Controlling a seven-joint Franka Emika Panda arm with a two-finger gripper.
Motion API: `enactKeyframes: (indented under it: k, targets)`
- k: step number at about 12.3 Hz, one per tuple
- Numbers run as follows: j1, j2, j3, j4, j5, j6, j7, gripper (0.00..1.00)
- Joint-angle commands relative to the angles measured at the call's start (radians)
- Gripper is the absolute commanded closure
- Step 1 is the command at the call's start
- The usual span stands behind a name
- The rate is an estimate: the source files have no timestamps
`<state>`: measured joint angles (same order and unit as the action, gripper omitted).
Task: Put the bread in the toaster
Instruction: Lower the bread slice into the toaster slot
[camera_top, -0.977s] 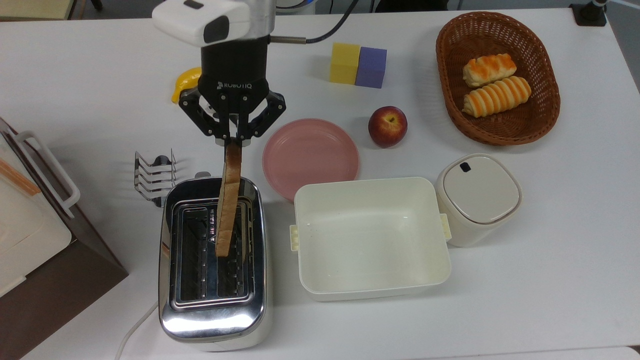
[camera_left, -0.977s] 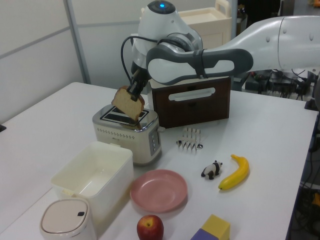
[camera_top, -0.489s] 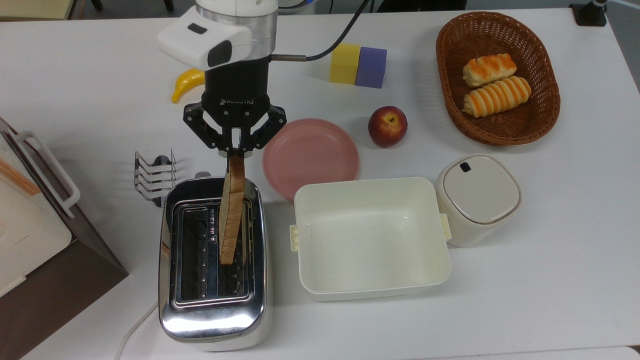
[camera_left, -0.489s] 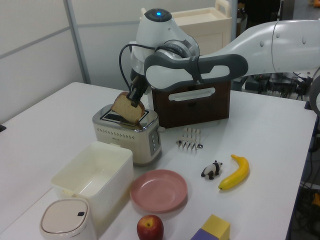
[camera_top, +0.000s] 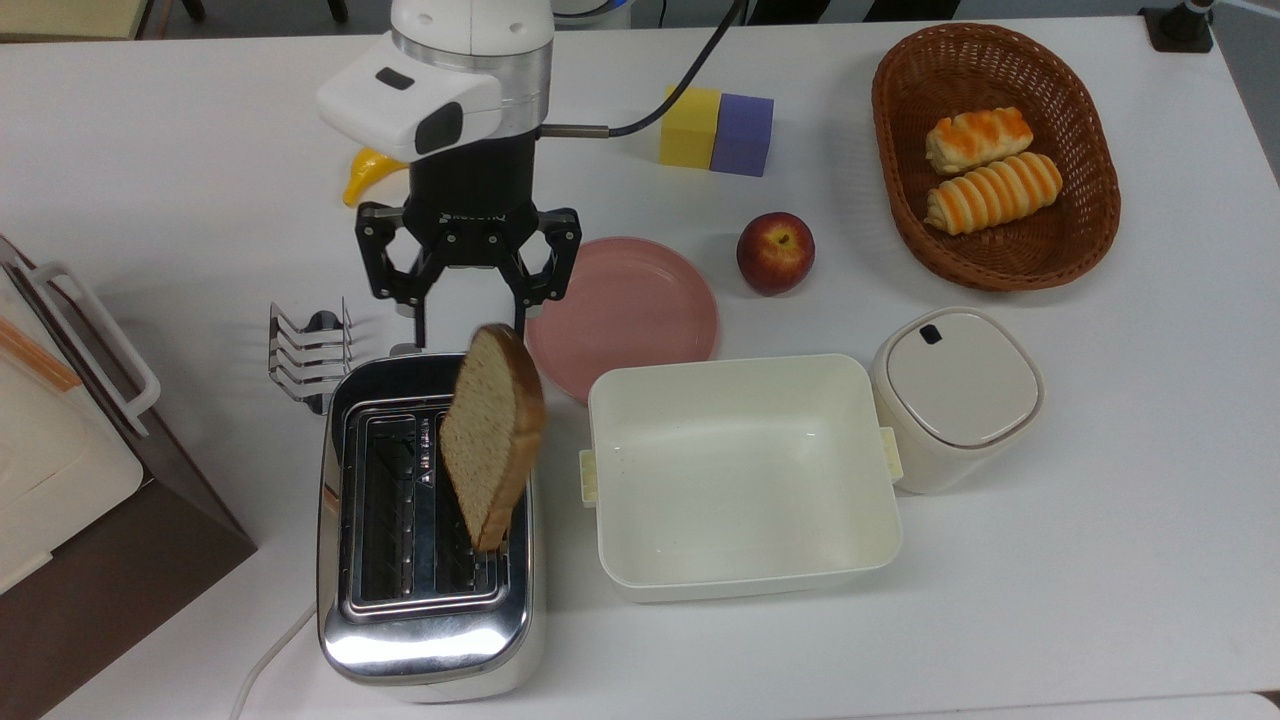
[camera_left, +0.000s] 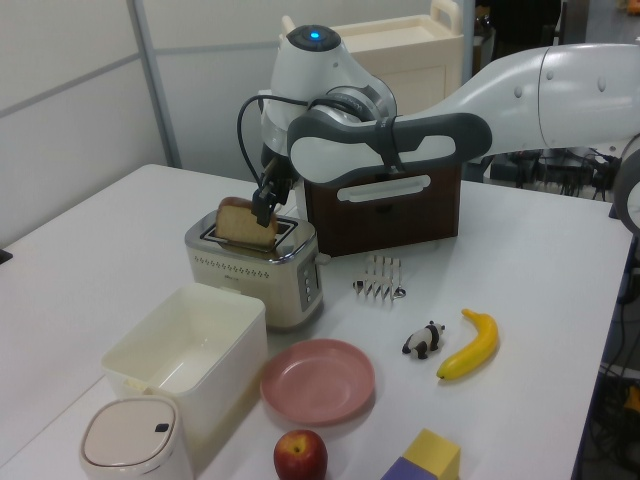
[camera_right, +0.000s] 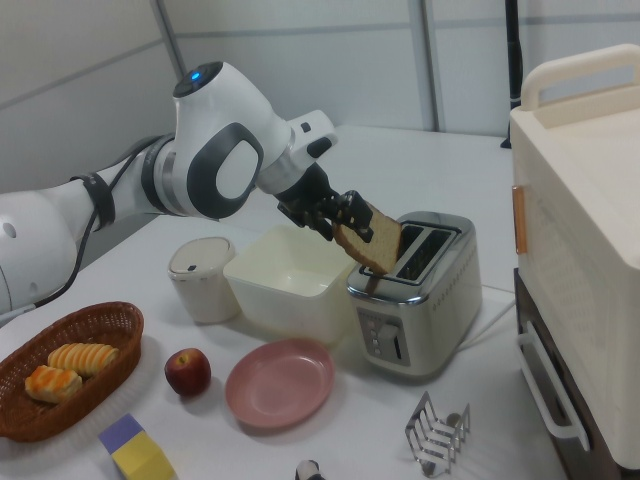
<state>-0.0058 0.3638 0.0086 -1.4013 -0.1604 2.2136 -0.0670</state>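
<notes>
White surface under everything, and on it I see the toaster (camera_top: 428, 520) standing just below my fingers (camera_top: 425, 320) in the top view. They are spread wide on the gripper (camera_top: 468, 335), gripping nothing. Below the fingertips, the bread (camera_top: 492, 432) leans tilted toward the top view's right, its lower edge in the toaster's slot nearer the cream tub (camera_top: 740, 470). On the top view's right of the fingers lies the pink plate (camera_top: 630, 305).
</notes>
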Motion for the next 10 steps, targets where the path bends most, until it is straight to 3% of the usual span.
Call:
enactKeyframes:
  k: [1, 10]
  targets:
    - [-0.014, -0.005, 0.002, -0.004, 0.005, 0.014, -0.019, 0.07]
    - [-0.025, -0.002, 0.002, 0.001, 0.015, 0.018, -0.017, 0.08]
